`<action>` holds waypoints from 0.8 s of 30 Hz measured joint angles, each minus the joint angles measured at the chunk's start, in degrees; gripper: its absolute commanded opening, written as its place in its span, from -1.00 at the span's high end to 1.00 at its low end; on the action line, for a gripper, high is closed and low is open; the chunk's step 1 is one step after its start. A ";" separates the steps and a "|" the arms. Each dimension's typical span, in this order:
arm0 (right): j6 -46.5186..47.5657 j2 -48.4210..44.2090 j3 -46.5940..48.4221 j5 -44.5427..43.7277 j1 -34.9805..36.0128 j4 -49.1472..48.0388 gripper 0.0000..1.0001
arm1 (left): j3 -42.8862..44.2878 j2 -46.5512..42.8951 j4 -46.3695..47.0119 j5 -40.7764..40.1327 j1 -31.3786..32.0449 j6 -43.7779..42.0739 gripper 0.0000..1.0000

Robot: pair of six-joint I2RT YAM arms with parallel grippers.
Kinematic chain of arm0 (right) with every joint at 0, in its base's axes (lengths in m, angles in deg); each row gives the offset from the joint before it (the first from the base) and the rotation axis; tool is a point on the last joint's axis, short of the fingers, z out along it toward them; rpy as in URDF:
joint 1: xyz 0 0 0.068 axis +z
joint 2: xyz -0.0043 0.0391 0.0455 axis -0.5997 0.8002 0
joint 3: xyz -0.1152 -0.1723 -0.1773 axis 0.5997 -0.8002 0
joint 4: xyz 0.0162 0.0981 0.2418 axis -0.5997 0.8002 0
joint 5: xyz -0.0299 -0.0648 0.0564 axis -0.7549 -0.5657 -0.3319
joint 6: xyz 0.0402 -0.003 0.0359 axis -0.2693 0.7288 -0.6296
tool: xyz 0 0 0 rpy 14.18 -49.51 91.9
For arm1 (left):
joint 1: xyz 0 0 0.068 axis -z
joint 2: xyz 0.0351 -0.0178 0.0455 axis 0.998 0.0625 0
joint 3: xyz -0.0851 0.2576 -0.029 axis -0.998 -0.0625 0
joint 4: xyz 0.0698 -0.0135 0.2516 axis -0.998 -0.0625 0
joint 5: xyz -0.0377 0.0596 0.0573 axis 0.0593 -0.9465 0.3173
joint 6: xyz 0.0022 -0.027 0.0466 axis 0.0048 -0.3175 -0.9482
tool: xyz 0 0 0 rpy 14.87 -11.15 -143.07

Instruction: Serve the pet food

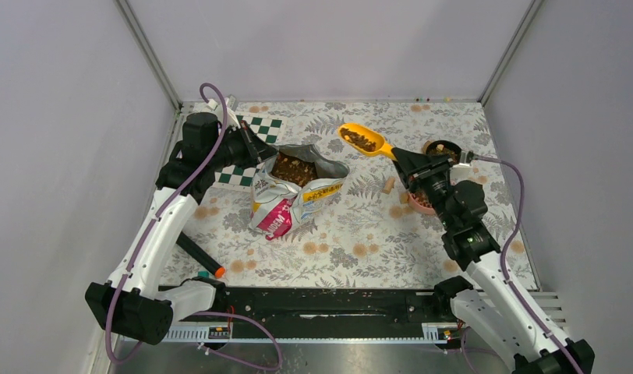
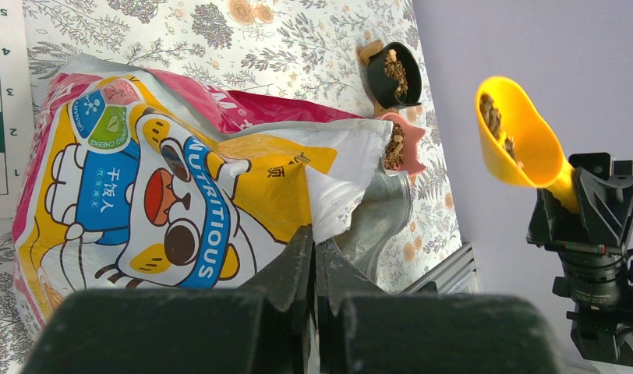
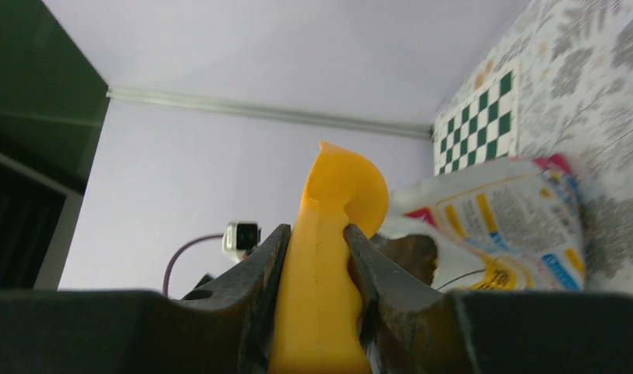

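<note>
Gripping yellow scoop (image 1: 378, 148) by its handle with right pincer (image 1: 404, 161); loaded with brown kibble (image 1: 358, 141), raised over the tabletop (image 1: 352, 234) between bag and bowls. Pinching rim of open pet food bag (image 1: 294, 199) with clenched left pincer (image 1: 259, 152), holding mouth open, more kibble inside. Some kibble already in pink bowl (image 2: 403, 144) and black bowl (image 2: 393, 74). Left, by judgement: swing over, tip into a bowl. In the way: tan cork-like piece (image 1: 389, 185) near pink bowl, right wrist hanging over that bowl. Aside: checkerboard (image 1: 255, 132), black marker (image 1: 198, 255).
</note>
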 measured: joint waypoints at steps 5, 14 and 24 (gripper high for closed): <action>1.14 -1.73 -2.64 -0.07 -7.43 1.53 1.00 | 0.00 0.00 0.02 0.00 0.00 -0.02 1.00; 6.95 -8.66 -5.68 -2.23 -18.10 11.89 1.00 | -0.02 0.00 0.02 0.07 0.00 -0.07 1.00; 12.24 -18.05 -9.31 -13.35 -18.95 19.43 1.00 | -0.09 0.00 0.02 0.44 0.00 -1.29 1.00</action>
